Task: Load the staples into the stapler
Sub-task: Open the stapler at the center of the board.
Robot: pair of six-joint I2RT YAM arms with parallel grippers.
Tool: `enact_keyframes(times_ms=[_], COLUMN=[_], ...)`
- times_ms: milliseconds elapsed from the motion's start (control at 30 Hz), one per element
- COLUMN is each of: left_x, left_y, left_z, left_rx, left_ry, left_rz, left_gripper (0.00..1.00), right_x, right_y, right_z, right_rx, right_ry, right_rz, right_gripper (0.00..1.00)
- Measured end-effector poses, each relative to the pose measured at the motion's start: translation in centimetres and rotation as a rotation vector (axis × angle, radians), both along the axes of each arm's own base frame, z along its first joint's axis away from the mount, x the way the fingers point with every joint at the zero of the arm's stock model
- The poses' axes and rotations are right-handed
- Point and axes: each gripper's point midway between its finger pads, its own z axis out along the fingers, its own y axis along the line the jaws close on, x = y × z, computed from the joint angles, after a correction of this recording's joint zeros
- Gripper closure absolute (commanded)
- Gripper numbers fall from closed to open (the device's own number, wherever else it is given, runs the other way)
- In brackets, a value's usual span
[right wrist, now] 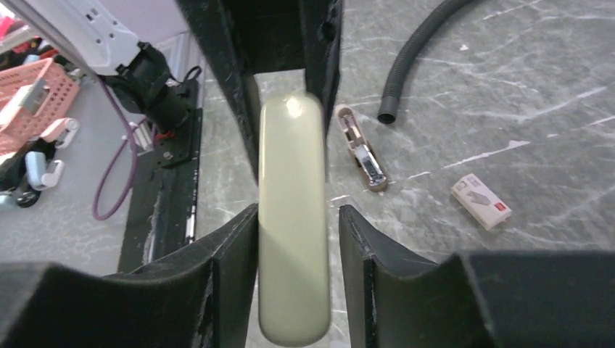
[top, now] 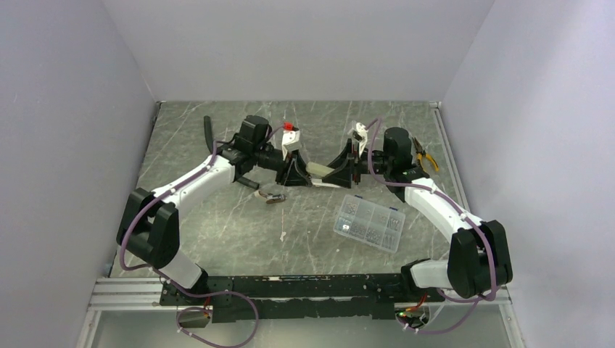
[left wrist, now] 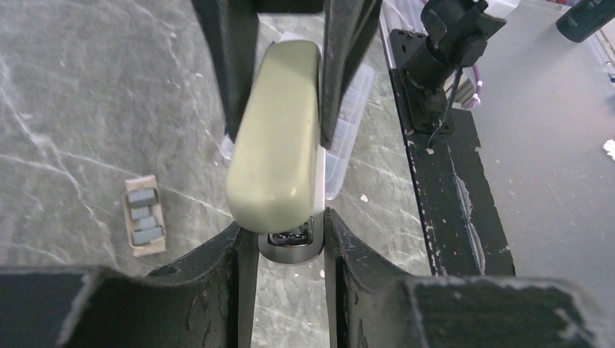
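Pale walls (top: 290,43) enclose grey veined tabletop (top: 217,225) under stapler (top: 318,171).

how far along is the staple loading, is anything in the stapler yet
Done: the small olive-grey stapler is lifted off the grey marbled table, gripped by the left gripper, the right gripper open around it. In hand: holding it in the left gripper, top arm apparently shut. Left: opening it and loading the grey staples, which lie in a brown card tray on the table.

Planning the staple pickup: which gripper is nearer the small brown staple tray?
Right. The right gripper is about over the staple tray; the left gripper is at the other end of the stapler, farther away.
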Motion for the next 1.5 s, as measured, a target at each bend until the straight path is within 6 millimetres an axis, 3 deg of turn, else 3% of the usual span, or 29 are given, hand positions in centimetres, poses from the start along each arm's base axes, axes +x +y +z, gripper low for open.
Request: enact_keyframes(times_ms=[133, 300, 433, 767, 1033, 1133, 1267, 1500], left_x=[-0.8, -2.5, -3.1, -2.7, -2.7, -2.7, -2.5, -1.9], left_y=[0.2, 0.2, 0.0, 0.3, 0.3, 0.3, 0.3, 0.3], left_z=[-2.1, -3.9, -4.3, -4.9, -4.9, -4.9, -5.0, -5.2], left_rx=[0.084, 0.162, 0.178, 0.209, 0.210, 0.209, 0.213, 0.224], left_ry=[-0.014, -0.031, -0.042, -0.064, -0.063, -0.063, -0.068, -0.101], left_rz=[-0.003, -0.039, -0.061, -0.041, -0.041, -0.041, -0.035, -0.017], left_gripper=[0.97, 0.97, 0.97, 0.97, 0.97, 0.97, 0.97, 0.97], right_x=[0.5, 0.8, 0.4, -0.5, -0.9, -1.0, -1.3, -1.0], right_y=[-0.3, 0.4, 1.2, 1.9, 2.9, 3.2, 3.4, 3.0], right_z=[-0.4, 0.6, 0.9, -1.3, -2.7, -3.5, -3.8, -3.3], right_rx=[-0.032, -0.071, -0.086, -0.130, -0.144, -0.153, -0.150, -0.132], right_ry=[-0.024, -0.095, -0.138, -0.096, -0.058, -0.031, 0.000, 0.015], right_rz=[-0.021, -0.014, 0.012, 0.058, 0.092, 0.102, 0.117, 0.104], right_gripper=[0.38, 0.35, 0.34, 0.31, 0.35, 0.42, 0.68, 0.97])
